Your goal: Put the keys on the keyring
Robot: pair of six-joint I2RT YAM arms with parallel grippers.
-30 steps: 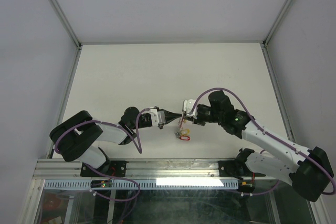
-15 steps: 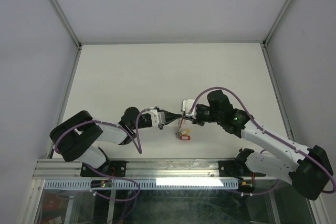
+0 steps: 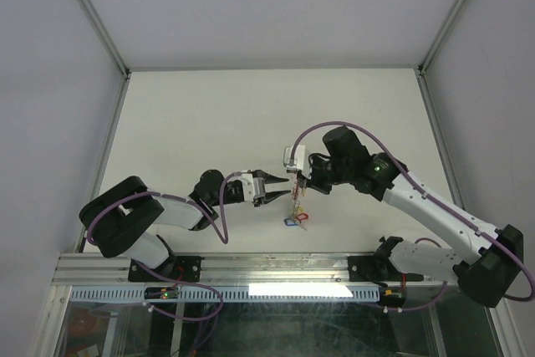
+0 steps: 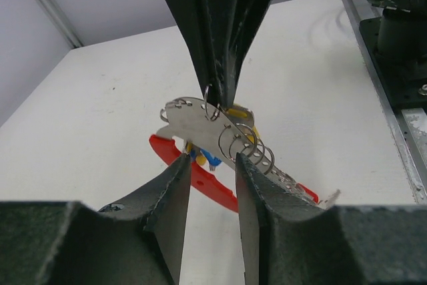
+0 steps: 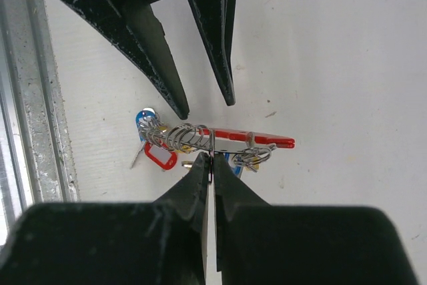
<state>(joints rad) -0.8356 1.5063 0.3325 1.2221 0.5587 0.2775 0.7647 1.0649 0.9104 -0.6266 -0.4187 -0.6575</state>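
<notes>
The keyring [image 3: 295, 204] hangs just above the table between the two grippers. In the right wrist view its red arc [image 5: 263, 140] and grey bar carry several wire rings. My right gripper [image 5: 213, 159] is shut on one thin wire ring threaded on the bar. Keys with a blue tag [image 5: 143, 118] and a red tag [image 5: 159, 157] dangle at one end. In the left wrist view my left gripper [image 4: 212, 173] is open, one finger on each side just below the keyring [image 4: 200, 179], not touching it. The right gripper [image 4: 217, 101] comes down from above.
The white table [image 3: 251, 114] is fenced by grey walls and a metal frame. An aluminium rail [image 5: 30, 98] runs along the near edge close to the keys; it also shows in the left wrist view [image 4: 393, 98]. The arm bases sit at the front.
My left gripper has opened and let go of the keyring. My right arm has turned and lifted a little; the bunch now hangs from the right gripper, slightly nearer the front.
</notes>
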